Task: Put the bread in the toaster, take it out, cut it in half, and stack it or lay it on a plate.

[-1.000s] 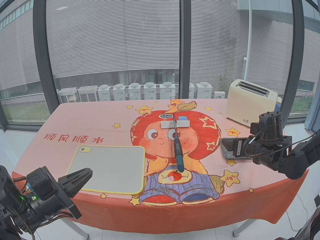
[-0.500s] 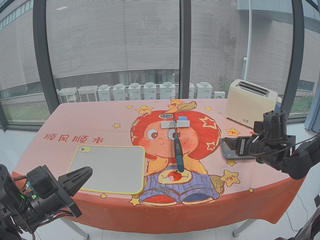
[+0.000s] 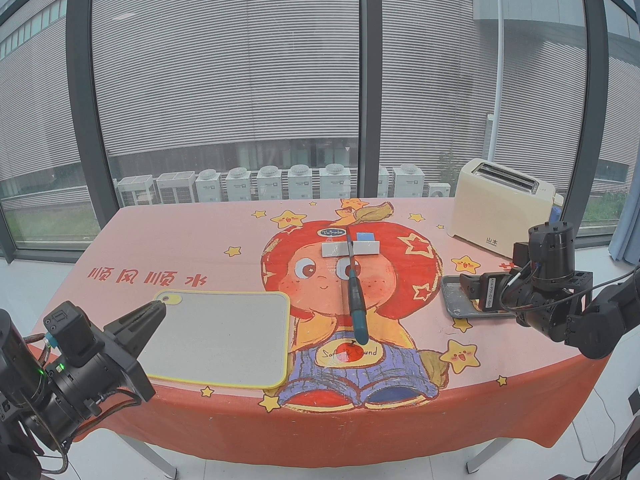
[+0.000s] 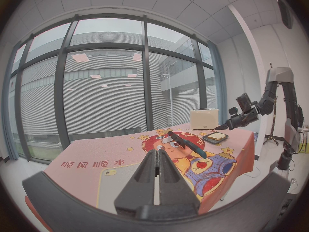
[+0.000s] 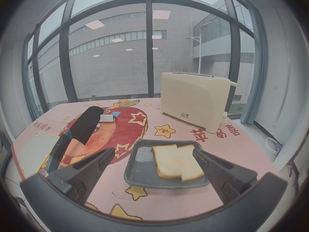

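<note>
Two slices of bread (image 5: 175, 161) lie side by side in a dark grey tray (image 5: 141, 174) at the table's right side, in front of the cream toaster (image 5: 193, 100). My right gripper (image 5: 153, 150) is open just above the tray, its fingers straddling the bread without touching it. From the head view it (image 3: 481, 290) covers the tray (image 3: 457, 303) near the toaster (image 3: 500, 205). A blue-handled knife (image 3: 357, 295) rests mid-table, blade on a small grey block. My left gripper (image 3: 143, 321) is shut and empty at the near left corner, by the cutting board (image 3: 220, 338).
A small grey block with a blue tag (image 3: 351, 247) sits under the knife blade. The table's front edge runs near my left gripper. Large windows stand behind the table, and the toaster sits near its far right edge.
My right gripper has drifted to the right and slightly back over the tray. My left gripper has shifted left and risen a little beside the cutting board.
</note>
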### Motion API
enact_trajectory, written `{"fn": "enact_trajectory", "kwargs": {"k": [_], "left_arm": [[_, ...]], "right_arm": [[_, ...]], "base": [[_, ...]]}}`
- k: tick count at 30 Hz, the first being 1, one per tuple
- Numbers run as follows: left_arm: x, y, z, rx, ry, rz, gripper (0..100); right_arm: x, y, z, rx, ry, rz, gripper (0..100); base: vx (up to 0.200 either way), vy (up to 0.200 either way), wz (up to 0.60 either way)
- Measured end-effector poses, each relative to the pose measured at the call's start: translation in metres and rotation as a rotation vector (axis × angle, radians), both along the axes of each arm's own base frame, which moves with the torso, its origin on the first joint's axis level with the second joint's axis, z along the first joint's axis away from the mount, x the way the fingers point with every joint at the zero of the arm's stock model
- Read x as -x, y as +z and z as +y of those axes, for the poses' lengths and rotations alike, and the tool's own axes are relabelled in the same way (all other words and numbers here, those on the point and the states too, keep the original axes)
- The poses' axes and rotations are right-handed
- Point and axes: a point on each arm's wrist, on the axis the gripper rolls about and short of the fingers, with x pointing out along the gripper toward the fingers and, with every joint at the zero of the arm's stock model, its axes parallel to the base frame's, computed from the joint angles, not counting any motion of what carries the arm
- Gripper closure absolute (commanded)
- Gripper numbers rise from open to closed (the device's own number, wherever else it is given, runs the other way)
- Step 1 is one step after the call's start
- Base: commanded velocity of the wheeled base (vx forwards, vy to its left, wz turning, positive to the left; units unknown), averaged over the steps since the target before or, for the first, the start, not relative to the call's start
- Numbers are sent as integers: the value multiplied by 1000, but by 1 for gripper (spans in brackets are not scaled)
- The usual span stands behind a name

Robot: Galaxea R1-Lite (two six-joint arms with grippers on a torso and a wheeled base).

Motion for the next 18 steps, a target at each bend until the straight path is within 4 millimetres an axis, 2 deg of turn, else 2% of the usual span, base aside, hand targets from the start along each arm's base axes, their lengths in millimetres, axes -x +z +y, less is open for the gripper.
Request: {"fn": "enact_trajectory", "kwargs": {"k": [18], "left_arm": [[-29, 3, 16, 91, 171, 42, 100]], "right_arm": [[-1, 0, -11, 31, -89, -9, 0]], "base": [[0, 0, 0]]}}
